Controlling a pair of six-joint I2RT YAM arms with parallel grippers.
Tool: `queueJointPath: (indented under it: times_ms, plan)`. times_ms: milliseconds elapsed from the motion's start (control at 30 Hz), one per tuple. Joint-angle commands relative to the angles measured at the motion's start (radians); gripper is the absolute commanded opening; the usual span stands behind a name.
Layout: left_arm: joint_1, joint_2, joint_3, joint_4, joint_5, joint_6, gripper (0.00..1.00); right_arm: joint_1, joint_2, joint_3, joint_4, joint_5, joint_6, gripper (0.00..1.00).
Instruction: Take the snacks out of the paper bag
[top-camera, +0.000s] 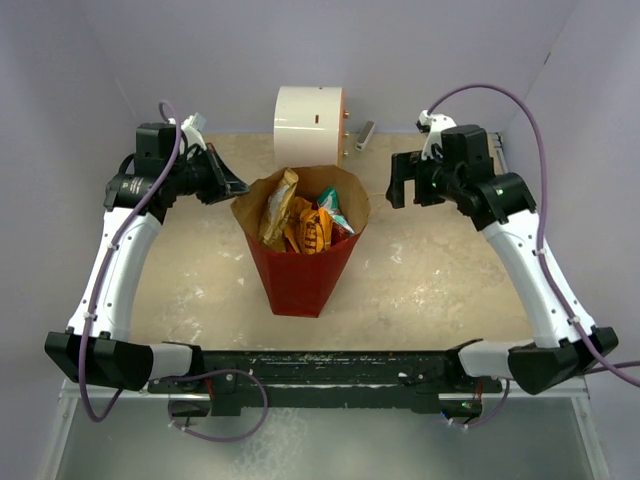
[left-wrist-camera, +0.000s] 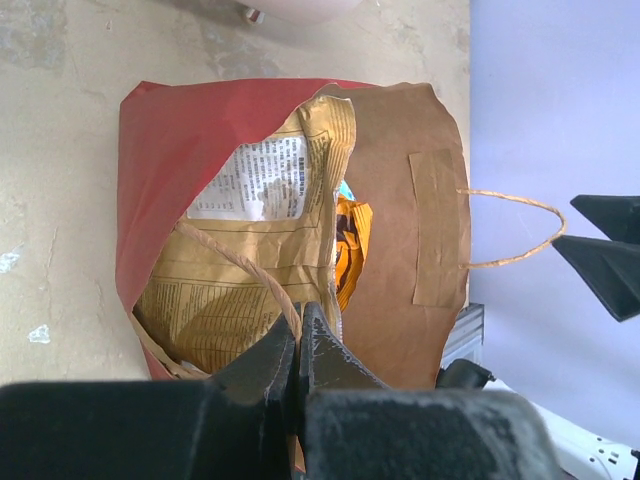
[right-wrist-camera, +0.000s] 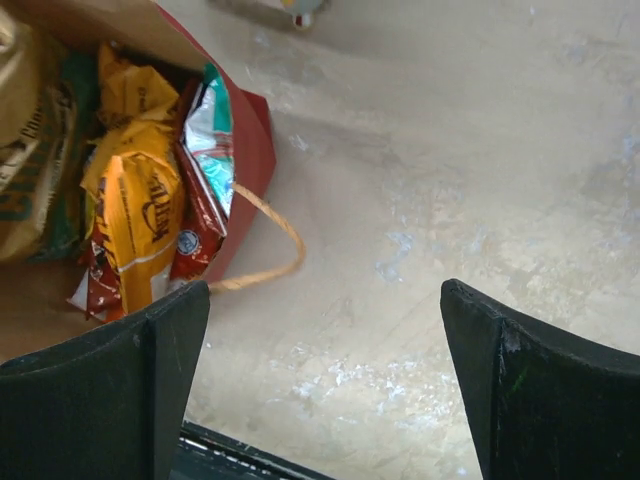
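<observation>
The paper bag (top-camera: 300, 270) stands in the middle of the table, red outside and brown inside, its mouth open upward. Several snacks fill it: a gold-yellow chip bag (top-camera: 278, 205), an orange packet (top-camera: 310, 232) and a teal packet (top-camera: 328, 200). My left gripper (top-camera: 238, 188) is at the bag's left rim, shut on the near twine handle (left-wrist-camera: 250, 270), which runs into its closed jaws. To the right of the bag my right gripper (top-camera: 400, 185) hangs open over bare table with nothing between its fingers. The bag's other handle (right-wrist-camera: 270, 250) droops beside its left finger.
A white cylinder (top-camera: 310, 122) lies at the back of the table behind the bag, with a small grey piece (top-camera: 364, 135) beside it. Lavender walls close in the left, right and back. A black rail (top-camera: 320, 365) runs along the near edge.
</observation>
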Motion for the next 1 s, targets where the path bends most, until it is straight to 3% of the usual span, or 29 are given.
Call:
queueJointPath:
  times_ms: [0, 267, 433, 700, 967]
  plan:
    - [0.005, -0.013, 0.005, 0.034, 0.037, -0.016, 0.00, -0.001, -0.120, -0.039, 0.149, -0.116, 0.010, 0.99]
    - [0.005, -0.036, -0.016, 0.067, 0.080, -0.050, 0.00, 0.021, -0.017, 0.012, 0.322, -0.288, 0.282, 1.00]
    - [0.005, -0.062, -0.062, 0.116, 0.139, -0.125, 0.00, 0.119, 0.020, -0.040, 0.511, -0.244, 0.436, 1.00]
    - [0.005, -0.090, -0.105, 0.185, 0.189, -0.200, 0.00, 0.245, 0.221, 0.062, 0.416, -0.174, 0.590, 0.97]
    - [0.005, -0.095, -0.092, 0.191, 0.197, -0.212, 0.00, 0.307, 0.402, 0.215, 0.218, -0.096, 0.831, 0.95]
